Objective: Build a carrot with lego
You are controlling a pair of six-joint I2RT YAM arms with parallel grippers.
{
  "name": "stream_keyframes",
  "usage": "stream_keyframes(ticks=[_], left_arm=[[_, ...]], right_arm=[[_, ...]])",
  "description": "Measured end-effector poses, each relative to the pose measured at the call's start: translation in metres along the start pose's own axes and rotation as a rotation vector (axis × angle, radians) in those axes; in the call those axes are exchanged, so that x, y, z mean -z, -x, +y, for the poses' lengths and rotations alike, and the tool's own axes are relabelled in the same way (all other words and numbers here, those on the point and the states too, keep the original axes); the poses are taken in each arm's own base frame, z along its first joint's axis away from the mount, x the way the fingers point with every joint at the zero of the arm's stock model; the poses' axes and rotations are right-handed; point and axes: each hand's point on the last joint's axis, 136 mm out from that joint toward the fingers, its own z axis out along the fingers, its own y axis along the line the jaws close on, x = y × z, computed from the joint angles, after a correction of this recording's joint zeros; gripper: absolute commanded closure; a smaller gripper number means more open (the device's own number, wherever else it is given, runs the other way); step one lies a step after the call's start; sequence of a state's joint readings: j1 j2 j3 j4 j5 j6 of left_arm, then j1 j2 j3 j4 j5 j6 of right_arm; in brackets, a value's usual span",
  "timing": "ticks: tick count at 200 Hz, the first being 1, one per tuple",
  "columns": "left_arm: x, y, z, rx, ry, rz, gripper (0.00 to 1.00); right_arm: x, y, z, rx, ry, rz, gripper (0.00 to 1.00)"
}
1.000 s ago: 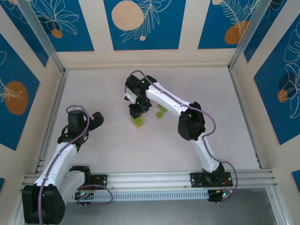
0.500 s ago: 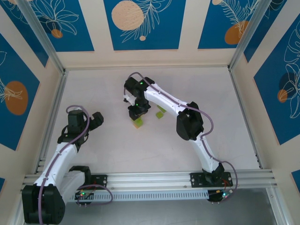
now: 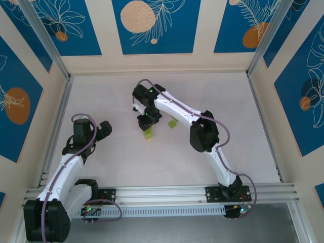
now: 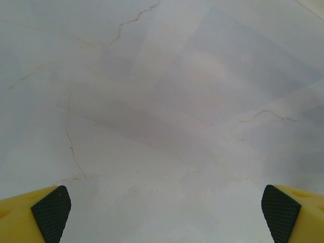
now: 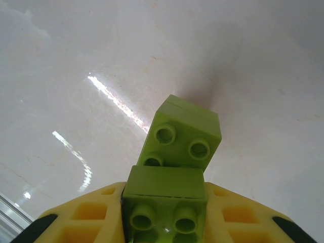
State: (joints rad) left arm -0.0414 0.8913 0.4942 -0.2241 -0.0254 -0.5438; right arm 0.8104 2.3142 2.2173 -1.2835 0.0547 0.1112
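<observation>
Right wrist view tells me my right gripper (image 5: 164, 217) is clamped on the stacked lego (image 5: 182, 136), long axis straight ahead toward the table (image 5: 76, 61) middle, far from the wide-open left gripper (image 4: 162, 212) hanging near its left edge.

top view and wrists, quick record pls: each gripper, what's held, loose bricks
left gripper: open, holding nothing, over bare table
right gripper: shut on green bricks
held make-up: two lime-green pieces joined, with orange beneath, studs facing the wrist camera
loose brick: green, on the table just right of the right gripper, apart from it
</observation>
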Motion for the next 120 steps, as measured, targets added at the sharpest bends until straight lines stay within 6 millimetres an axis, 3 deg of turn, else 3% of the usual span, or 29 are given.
stream_keyframes(ticks=[120], left_arm=[[-0.0003,-0.0025,-0.0051,-0.004,-0.031,0.013,0.01]], right_arm=[[-0.001,-0.0007,0.0014,-0.161,0.009,-0.013,0.69]])
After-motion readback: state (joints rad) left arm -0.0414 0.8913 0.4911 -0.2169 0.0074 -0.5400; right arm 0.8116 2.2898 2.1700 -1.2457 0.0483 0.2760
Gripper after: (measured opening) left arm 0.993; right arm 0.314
